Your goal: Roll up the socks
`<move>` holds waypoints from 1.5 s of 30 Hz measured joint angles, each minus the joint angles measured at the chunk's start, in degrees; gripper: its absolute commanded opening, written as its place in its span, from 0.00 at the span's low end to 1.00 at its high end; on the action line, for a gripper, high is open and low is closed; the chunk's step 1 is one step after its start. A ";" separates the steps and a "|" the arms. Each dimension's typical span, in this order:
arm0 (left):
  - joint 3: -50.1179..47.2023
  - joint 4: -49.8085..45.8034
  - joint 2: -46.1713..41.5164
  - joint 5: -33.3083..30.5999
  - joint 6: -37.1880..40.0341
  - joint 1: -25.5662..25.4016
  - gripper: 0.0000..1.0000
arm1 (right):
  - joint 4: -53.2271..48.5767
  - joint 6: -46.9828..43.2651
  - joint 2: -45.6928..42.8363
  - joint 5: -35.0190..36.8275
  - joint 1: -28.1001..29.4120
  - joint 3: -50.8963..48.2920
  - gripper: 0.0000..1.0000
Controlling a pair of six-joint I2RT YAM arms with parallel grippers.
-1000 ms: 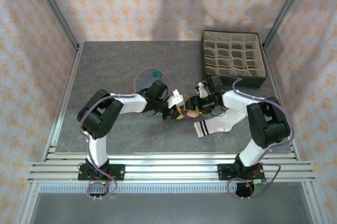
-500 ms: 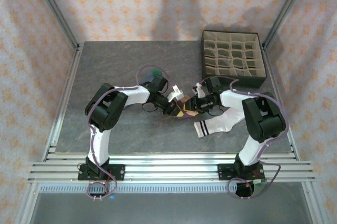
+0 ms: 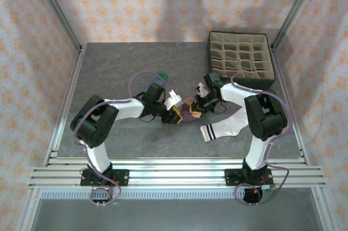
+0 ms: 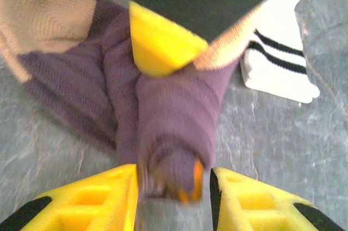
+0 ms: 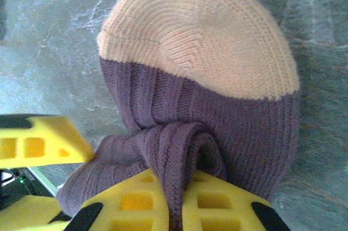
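A dark purple sock with a peach toe [image 3: 188, 110] lies bunched on the table between my two grippers. Its rolled end [image 4: 174, 174], with an orange patch, sits between the yellow fingers [image 4: 92, 201] of my left gripper [image 3: 174, 113]. The jaws stand apart, with a gap on the right side. My right gripper [image 5: 182, 201] is shut on a raised fold of the purple sock [image 5: 187, 149], whose peach toe [image 5: 201, 35] lies beyond. A white sock with black cuff stripes [image 3: 225, 128] lies flat to the right, and its cuff [image 4: 277, 51] appears in the left wrist view.
A dark box of beige grid compartments [image 3: 241, 60] stands at the back right. The right arm reaches over the table above the white sock. Grey table [image 3: 109, 68] stretches to the left and back, bounded by metal rails.
My left gripper has opened off the rolled end and drawn back slightly to the left. My right gripper has shut on the purple sock's fold.
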 measured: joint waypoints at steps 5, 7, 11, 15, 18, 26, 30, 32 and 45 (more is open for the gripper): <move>-7.04 4.46 -9.51 -8.96 6.97 -2.73 0.49 | -3.15 0.02 0.90 1.05 0.00 1.90 0.06; -9.38 7.82 -11.98 -14.82 11.06 -6.16 0.54 | -4.07 0.00 1.36 1.16 0.00 2.56 0.06; -12.24 14.43 -12.50 -25.42 18.47 -14.14 0.57 | -6.19 -0.07 2.54 1.14 0.00 4.22 0.06; -12.28 19.12 -9.64 -32.48 23.56 -17.57 0.58 | -7.85 -0.15 3.58 1.11 0.00 5.66 0.06; -11.93 22.01 -6.32 -36.09 26.23 -18.58 0.57 | -8.35 -0.24 3.80 1.11 0.00 6.01 0.06; -7.21 23.54 -0.04 -40.22 28.50 -19.15 0.13 | -9.09 -0.24 4.24 1.14 -0.24 6.38 0.18; -5.64 21.68 0.48 -40.19 27.21 -19.19 0.00 | -9.16 -1.09 4.22 1.46 -0.70 6.38 0.53; -5.05 20.26 0.48 -38.95 26.21 -18.88 0.00 | -9.20 -1.64 4.09 2.45 -1.05 6.25 0.60; -0.90 8.76 -0.15 -19.76 17.46 -12.74 0.00 | -5.22 -2.25 -4.00 1.07 -7.02 1.57 0.56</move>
